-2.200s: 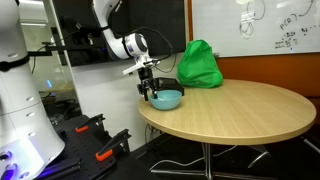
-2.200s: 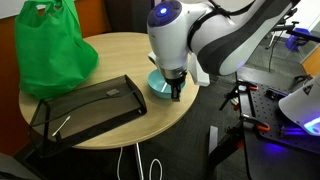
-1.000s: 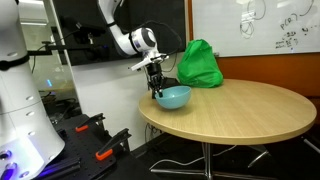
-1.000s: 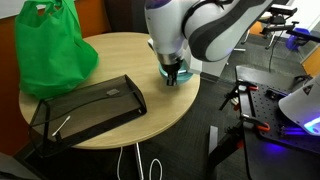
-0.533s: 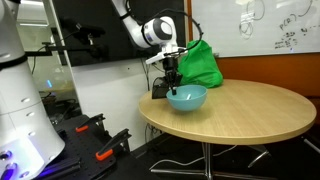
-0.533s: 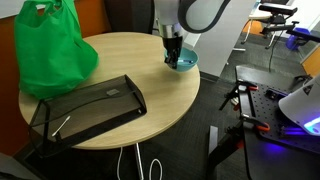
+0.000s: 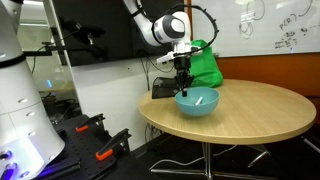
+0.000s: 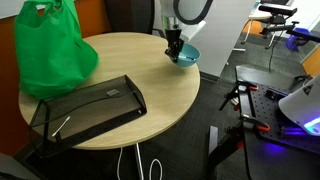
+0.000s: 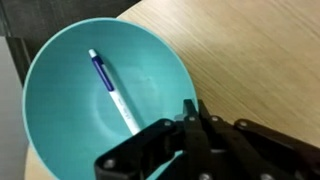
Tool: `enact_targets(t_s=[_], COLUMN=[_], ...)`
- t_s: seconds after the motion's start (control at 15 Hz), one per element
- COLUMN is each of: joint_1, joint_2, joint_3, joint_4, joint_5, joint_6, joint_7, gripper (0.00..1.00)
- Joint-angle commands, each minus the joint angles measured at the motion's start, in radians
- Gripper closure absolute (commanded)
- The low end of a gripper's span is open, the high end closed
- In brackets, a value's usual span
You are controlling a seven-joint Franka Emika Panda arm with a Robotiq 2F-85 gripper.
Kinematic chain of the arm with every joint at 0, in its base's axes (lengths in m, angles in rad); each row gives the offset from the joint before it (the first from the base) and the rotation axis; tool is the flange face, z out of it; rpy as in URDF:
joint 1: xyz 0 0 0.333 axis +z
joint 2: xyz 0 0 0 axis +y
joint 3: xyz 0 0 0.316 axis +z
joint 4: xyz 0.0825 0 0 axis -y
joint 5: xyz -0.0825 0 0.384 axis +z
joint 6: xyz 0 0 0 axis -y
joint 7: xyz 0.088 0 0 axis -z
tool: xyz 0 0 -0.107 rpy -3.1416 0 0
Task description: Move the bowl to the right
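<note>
The light blue bowl (image 7: 197,102) rides over the round wooden table (image 7: 250,115), held by its rim and seemingly just above the tabletop. In the exterior view from the table's near side the bowl (image 8: 187,55) is at the far right edge of the table (image 8: 110,70). My gripper (image 7: 183,88) is shut on the bowl's near rim, also seen from above (image 8: 173,49). In the wrist view the bowl (image 9: 70,100) fills the left side with a blue-and-white pen (image 9: 112,90) lying inside it; my gripper (image 9: 188,108) pinches the rim at the lower right.
A bright green bag (image 7: 203,63) stands at the back of the table, seen large at the left (image 8: 50,50). A black wire tray (image 8: 85,108) lies on the table's near side. Black stands sit on the floor, and a white robot base (image 7: 25,110) sits on a black table.
The gripper has carried the bowl from the table's edge further along the table, to the right in the view with the whiteboard, after closing on the rim.
</note>
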Motion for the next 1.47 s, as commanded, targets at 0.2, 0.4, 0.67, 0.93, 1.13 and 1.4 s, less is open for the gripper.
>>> enact_targets(t_s=[0.2,0.4,0.67,0.93,1.13,1.4], joint_1=[-0.03,-0.031,-0.031,-0.033,-0.034,-0.036], joint_2=[0.057,0.075,0.07,0.015,-0.055,-0.174], joint_3=[0.006,0.001,-0.003,0.006,0.013,0.02], joint_4=[0.046,0.052,0.043,0.017,-0.01,-0.052], joint_5=[0.089,0.103,0.1,0.116,0.132,0.162], joint_6=[0.0,0.014,0.037,0.017,-0.004,-0.074], joint_7=[-0.039,-0.038,-0.041,-0.043,-0.048,-0.067], gripper=[0.99,0.99,0.63,0.32,0.1,0.0])
